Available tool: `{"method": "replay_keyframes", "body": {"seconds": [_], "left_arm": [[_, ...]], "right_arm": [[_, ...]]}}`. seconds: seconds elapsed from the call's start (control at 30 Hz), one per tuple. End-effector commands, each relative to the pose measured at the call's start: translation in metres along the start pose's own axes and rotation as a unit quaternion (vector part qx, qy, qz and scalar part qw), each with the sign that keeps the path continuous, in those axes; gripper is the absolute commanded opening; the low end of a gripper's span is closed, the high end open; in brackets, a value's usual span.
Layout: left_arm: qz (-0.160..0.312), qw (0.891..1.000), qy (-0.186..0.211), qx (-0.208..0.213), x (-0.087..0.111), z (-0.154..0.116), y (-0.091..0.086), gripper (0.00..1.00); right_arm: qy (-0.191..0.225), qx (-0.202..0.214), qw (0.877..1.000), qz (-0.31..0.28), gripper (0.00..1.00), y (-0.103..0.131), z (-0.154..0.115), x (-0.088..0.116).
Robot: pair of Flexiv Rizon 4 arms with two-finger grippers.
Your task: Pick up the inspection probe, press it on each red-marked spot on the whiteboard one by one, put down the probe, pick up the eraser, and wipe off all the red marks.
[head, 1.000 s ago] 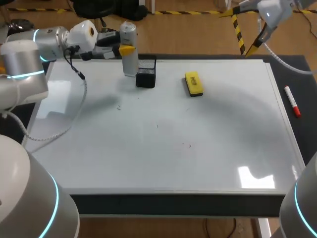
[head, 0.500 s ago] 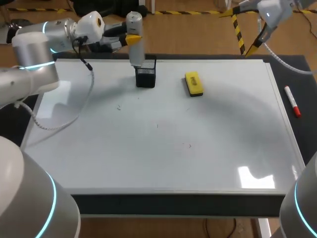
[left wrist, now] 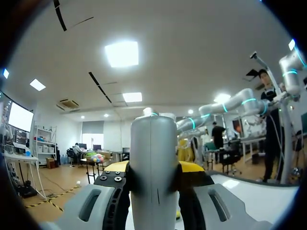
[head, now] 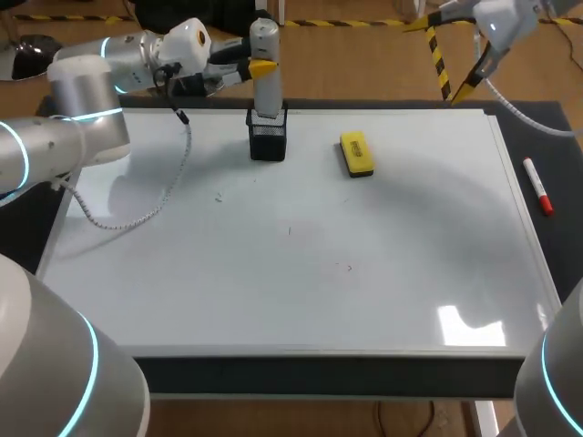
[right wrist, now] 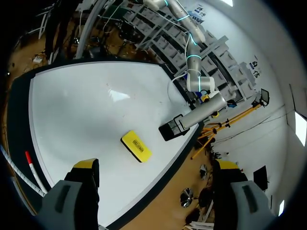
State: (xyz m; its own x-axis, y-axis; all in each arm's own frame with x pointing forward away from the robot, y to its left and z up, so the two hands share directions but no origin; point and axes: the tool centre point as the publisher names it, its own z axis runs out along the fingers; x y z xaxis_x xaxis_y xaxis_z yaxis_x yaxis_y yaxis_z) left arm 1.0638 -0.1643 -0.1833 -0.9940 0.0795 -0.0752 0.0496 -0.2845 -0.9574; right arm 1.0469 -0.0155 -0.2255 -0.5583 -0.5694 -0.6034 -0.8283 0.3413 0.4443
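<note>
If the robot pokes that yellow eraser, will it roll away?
Probably not. The eraser is a flat block lying on its broad side, so it should slide, not roll. The whiteboard looks shiny and smooth, so a push would likely move it easily.

One whiteboard [head: 410,273] is lying on the table. One probe [head: 265,55], one black holder [head: 267,141], one yellow eraser [head: 356,154] and one marker pen [head: 537,186] are showing. Three faint small marks [head: 219,196] are showing on the board, their colour not discernible. Two arms are entering: the left arm [head: 82,91] and the right arm [head: 501,18].
</note>
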Motion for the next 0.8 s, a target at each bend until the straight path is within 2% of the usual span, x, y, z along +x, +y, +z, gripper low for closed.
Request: {"method": "replay_keyframes", "body": {"seconds": [0.03,0.4,0.8], "left_arm": [[0.0,1.0,0.008,0.004,-0.005,0.001,0.004,0.0],[-0.005,1.0,-0.004,0.003,0.004,-0.003,0.012,0.0],[-0.006,1.0,-0.012,0.006,0.005,-0.004,0.021,0.0]], "right_arm": [[0.002,0.001,1.0,-0.001,1.0,0.0,-0.001,0.0],[0.002,0.001,1.0,-0.001,1.0,0.0,-0.001,0.0],[0.002,0.001,1.0,-0.001,1.0,0.0,-0.001,0.0]]}}
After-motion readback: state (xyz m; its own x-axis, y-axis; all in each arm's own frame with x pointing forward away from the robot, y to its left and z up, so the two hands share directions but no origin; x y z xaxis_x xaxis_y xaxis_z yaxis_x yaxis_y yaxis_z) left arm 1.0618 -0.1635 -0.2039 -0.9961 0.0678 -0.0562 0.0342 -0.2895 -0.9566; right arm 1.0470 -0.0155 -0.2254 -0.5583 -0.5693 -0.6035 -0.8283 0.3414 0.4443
